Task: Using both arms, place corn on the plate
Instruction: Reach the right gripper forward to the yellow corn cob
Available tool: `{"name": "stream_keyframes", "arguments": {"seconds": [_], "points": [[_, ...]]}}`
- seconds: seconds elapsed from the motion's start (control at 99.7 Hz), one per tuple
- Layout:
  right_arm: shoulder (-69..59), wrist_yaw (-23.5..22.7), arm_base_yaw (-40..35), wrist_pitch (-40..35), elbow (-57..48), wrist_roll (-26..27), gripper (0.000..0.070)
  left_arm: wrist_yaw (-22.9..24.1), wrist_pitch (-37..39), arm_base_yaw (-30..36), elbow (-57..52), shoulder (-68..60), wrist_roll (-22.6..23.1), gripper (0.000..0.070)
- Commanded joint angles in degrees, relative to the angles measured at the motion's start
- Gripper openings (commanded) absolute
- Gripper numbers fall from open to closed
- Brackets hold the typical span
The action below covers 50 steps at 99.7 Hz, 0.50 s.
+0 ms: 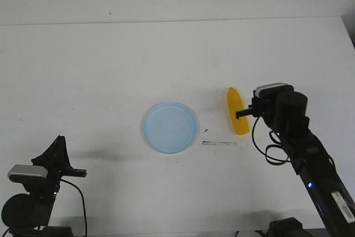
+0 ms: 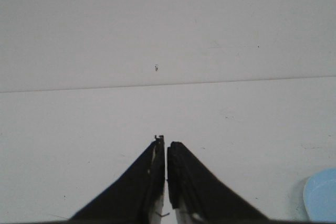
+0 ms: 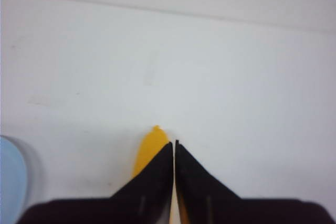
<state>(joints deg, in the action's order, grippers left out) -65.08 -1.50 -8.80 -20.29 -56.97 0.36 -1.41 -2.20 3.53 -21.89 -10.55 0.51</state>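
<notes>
Corn (image 1: 236, 112) bright yellow; plate (image 1: 170, 127) pale blue; table (image 1: 111, 70) white.

White table (image 1: 111, 70), matte, faintly scuffed. On it: pale blue plate (image 1: 170, 127) near the middle; yellow corn (image 1: 236, 111) lying lengthwise to its right, apart from the rim; thin clear strip (image 1: 218, 143) between and nearer the front.
</notes>
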Motion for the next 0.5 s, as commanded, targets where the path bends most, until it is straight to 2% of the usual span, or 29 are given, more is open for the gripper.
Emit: {"name": "stream_keyframes", "arguments": {"seconds": [0.0,0.07,0.13,0.201,0.251,0.381,0.431,0.491], "points": [[-5.16,-0.07,-0.7,-1.01,-3.48,1.81,0.0005,0.13,0.61,-0.04,-0.55,0.09,0.33,0.0001],[-10.1,0.13,-1.07,-5.46,-7.39,2.05,0.0005,0.13,0.59,-0.04,-0.55,0.09,0.33,0.0001],[-14.16,0.13,-1.05,-9.57,-10.99,4.26,0.0012,0.13,0.59,-0.04,-0.55,0.09,0.33,0.0001],[-18.56,0.09,-1.05,-13.84,-14.91,6.14,0.0041,0.13,0.61,-0.04,-0.55,0.09,0.33,0.0001],[-21.42,0.09,-1.05,-16.46,-17.51,6.62,0.0128,0.13,0.59,-0.04,-0.55,0.09,0.33,0.0001],[-26.34,0.0,-1.07,-20.39,-21.51,7.78,0.0463,0.13,0.59,-0.04,-0.55,0.09,0.33,0.0001],[-27.26,0.0,-1.07,-20.48,-21.57,8.41,0.0529,0.13,0.59,-0.04,-0.55,0.09,0.33,0.0001],[-28.28,0.0,-1.07,-20.98,-21.57,9.07,0.0563,0.13,0.59,-0.04,-0.55,0.09,0.33,0.0001]]}}
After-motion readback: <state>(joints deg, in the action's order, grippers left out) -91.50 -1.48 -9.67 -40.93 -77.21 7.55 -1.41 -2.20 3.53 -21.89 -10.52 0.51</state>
